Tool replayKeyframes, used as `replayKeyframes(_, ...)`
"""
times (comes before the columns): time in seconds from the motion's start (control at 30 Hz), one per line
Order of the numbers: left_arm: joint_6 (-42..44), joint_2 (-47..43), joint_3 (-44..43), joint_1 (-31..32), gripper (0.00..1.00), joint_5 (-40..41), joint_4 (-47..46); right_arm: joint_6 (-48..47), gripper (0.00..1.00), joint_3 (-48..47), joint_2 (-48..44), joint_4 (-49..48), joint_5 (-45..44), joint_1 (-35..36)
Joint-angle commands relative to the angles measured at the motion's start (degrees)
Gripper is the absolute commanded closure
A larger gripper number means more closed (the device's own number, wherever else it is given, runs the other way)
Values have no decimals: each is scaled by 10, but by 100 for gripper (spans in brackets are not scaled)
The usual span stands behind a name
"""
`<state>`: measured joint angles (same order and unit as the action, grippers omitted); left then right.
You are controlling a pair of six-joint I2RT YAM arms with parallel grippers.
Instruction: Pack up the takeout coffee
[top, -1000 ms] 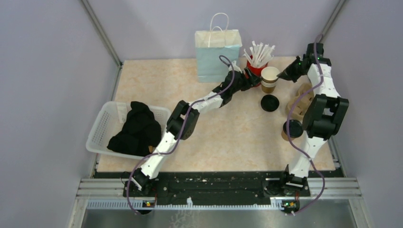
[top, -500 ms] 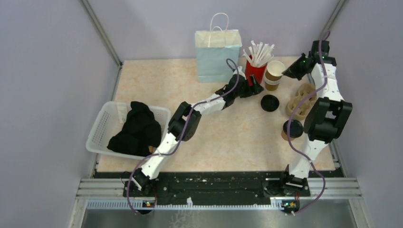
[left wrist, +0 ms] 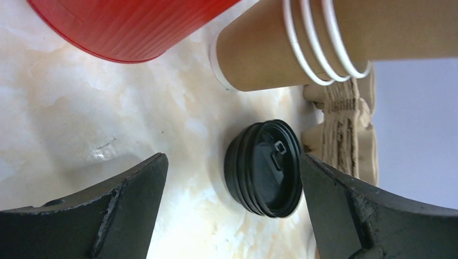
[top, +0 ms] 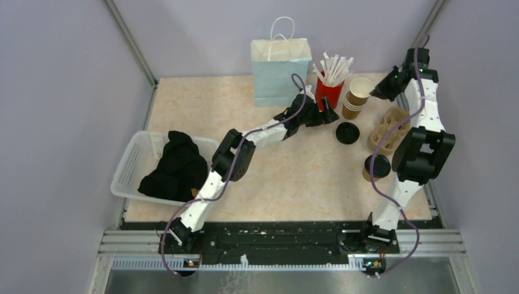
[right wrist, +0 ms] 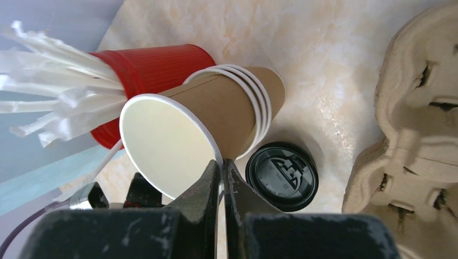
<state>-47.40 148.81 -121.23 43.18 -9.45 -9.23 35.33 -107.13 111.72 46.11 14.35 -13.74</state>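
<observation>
seemed to be at the step of freeing one cup from the stack, with no packing begun. pinched the rim of the top cup in the right gripper, jaws closed tight on the paper edge, one finger inside the white mouth and one outside. held that cup tilted, mouth toward the wrist, with three more rims nested just behind it, so apparently not yet parted from the rest. leaned the stack close beside the red cup of straws; could not tell whether its base touched the table.

kept the left gripper low over the table with jaws spread wide and nothing between them. had the pile of black lids lying flat just ahead of its fingers, the stack's base above that in the wrist view, the red cup off to the left side. lay the lids near the carrier, with a lidded cup well apart nearer the bases and the bag upright at the far edge.

probably called next for a hold on the lower cups with the left gripper during a straight pull by the right, since a pull alone would likely drag the whole stack. then a lid pressed on the freed cup.
</observation>
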Motion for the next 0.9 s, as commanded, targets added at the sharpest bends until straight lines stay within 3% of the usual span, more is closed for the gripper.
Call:
replayKeyframes(0.0, 28, -105, 30, -8, 1, -41, -7, -39, 100, -92, -16, 42, -20, -6)
replayKeyframes(0.23, 63, -264, 177, -32, 2, -77, 40, -71, 100, -144, -49, 104, -40, -6)
replayKeyframes(0.33, 109, -334, 224, -49, 2, -98, 115, -106, 100, -127, -91, 142, -36, 7)
replayKeyframes(0.5, 190, -445, 261, -62, 1, -107, 328, -156, 100, 62, -235, 120, -66, 108)
replayKeyframes(0.7, 146, -657, 466, -63, 1, -97, 348, -140, 100, 294, -341, 58, 7, 226)
replayKeyframes(0.87, 103, -807, 556, -62, 1, -78, 388, -143, 100, 410, -385, -16, 16, 304)
